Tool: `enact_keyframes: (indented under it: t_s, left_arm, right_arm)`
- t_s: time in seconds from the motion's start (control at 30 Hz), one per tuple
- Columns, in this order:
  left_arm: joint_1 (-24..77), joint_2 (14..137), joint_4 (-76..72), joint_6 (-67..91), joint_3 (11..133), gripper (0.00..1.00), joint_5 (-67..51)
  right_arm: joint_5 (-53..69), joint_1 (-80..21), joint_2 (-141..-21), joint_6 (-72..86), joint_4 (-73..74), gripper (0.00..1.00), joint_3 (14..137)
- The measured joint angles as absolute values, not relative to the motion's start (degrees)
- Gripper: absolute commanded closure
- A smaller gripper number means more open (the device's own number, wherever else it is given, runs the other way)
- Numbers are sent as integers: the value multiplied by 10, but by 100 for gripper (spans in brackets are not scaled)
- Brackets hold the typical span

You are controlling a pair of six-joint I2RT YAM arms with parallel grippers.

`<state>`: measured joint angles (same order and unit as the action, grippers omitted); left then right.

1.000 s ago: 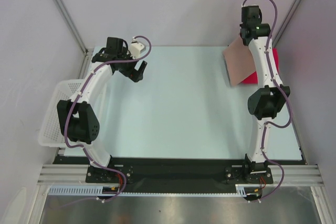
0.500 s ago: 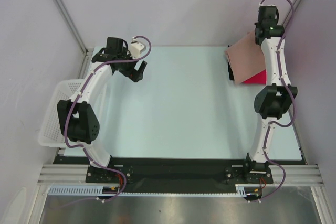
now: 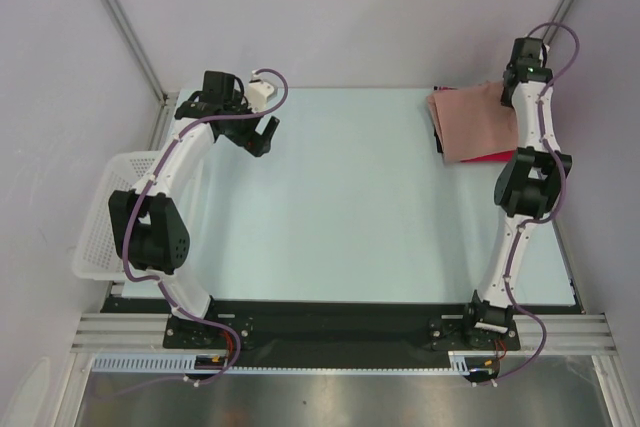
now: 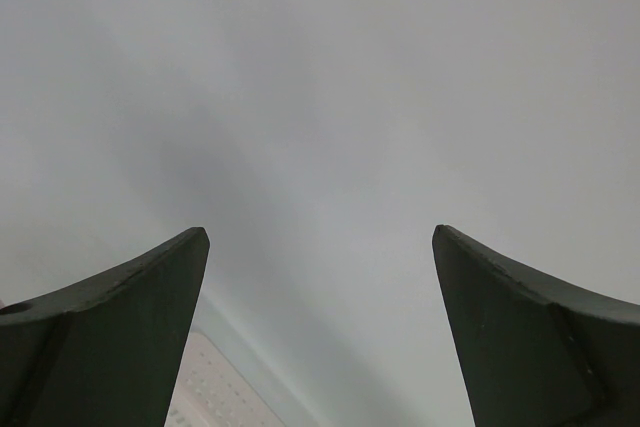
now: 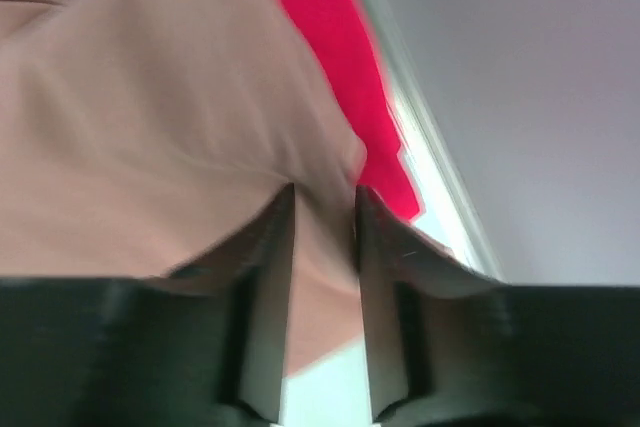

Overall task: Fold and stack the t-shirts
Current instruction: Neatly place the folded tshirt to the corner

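Pale table (image 3: 350,207); right gripper (image 5: 325,192) letting go of soft pink shirt (image 3: 475,122) (red shirt (image 5: 325,27) beneath)

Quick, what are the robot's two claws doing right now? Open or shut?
Left gripper: open, holding nothing.
Right gripper: partly open, letting go of the pink t-shirt.

Top camera sat high behind both bases, looking down over the whole table (image 3: 350,197). Left wrist camera looked past the left gripper (image 4: 320,231) at a blank pale surface (image 4: 320,67). Right wrist camera sat close on the pink shirt (image 5: 150,97), also seen from overhead
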<state>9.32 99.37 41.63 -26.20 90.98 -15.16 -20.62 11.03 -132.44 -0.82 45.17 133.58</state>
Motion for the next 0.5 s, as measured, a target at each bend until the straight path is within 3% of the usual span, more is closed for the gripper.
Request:
enact_keyframes:
  t_s: [0.07, 0.13, 0.33, 0.37, 0.5]
  left_arm:
    - [93, 994, 417, -263, 910, 0, -151]
    - [93, 994, 418, -266, 910, 0, -152]
    - [93, 994, 426, -273, 910, 0, -151]
    - [93, 994, 427, -275, 910, 0, -149]
    - [93, 994, 430, -286, 909, 0, -140]
  right_arm:
    - [-214, 124, -1332, 13, 452, 28, 1336]
    - [-223, 138, -1337, 27, 454, 16, 1336]
    - [-235, 169, -1331, 56, 449, 8, 1320]
    - [-235, 168, -1321, 58, 446, 0, 1305]
    - [-220, 139, -1254, 59, 423, 0, 1211]
